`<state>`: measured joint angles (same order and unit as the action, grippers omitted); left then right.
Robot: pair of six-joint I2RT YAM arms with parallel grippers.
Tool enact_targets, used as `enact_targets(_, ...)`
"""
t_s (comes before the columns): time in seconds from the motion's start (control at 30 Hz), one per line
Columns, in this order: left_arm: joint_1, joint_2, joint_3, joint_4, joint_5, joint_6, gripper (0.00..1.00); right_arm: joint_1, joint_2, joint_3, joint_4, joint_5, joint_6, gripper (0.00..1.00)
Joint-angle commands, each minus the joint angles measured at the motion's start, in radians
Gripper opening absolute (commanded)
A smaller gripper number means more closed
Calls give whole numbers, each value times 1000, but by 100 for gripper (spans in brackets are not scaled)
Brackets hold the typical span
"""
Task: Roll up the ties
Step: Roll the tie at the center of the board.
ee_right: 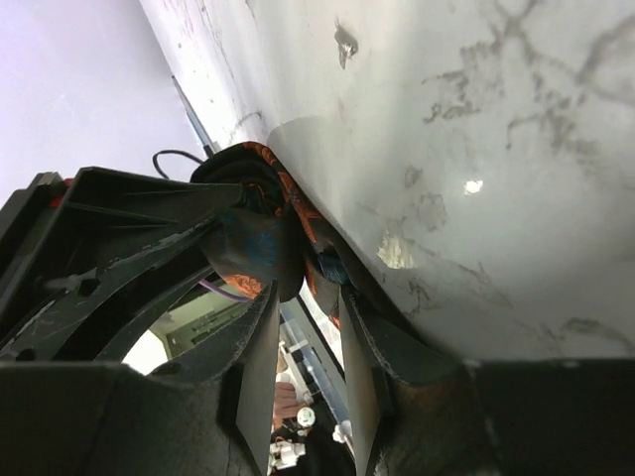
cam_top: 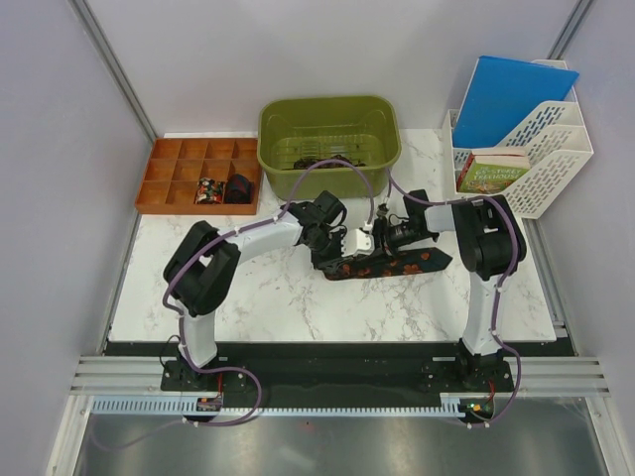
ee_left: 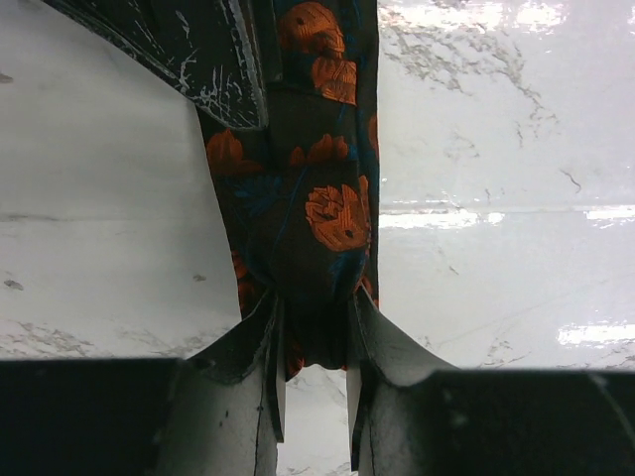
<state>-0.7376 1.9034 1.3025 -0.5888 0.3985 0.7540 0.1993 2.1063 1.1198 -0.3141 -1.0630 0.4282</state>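
A dark tie with orange flowers (cam_top: pixel 392 263) lies on the marble table (cam_top: pixel 248 297) between the two arms. My left gripper (cam_top: pixel 330 241) is shut on its folded left end; in the left wrist view the tie (ee_left: pixel 317 198) runs up from between my fingers (ee_left: pixel 266 347). My right gripper (cam_top: pixel 377 236) meets the left one and is part open at the same bunched end, which shows in the right wrist view as a wad of tie (ee_right: pixel 260 233) ahead of my fingertips (ee_right: pixel 260 337). The rest of the tie trails right along the table.
A green tub (cam_top: pixel 329 144) with dark ties inside stands behind the grippers. An orange compartment tray (cam_top: pixel 201 176) holding rolled ties sits at the back left. A white file rack (cam_top: pixel 526 149) with a blue folder and a book stands at the back right.
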Motion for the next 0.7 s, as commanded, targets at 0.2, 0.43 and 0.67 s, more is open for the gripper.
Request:
enact_targets(0.2,-25,115,57,-101,-145,21,6,25,-204,-110,193,132,227,39)
enact_targets(0.43,-25,115,55,-105,-155,8,6,87,-285,-244,406,253,414,43)
enact_targets(0.67,-25,112,40,-103,-142,-16,6,138,-281,-313,588,373,523,47)
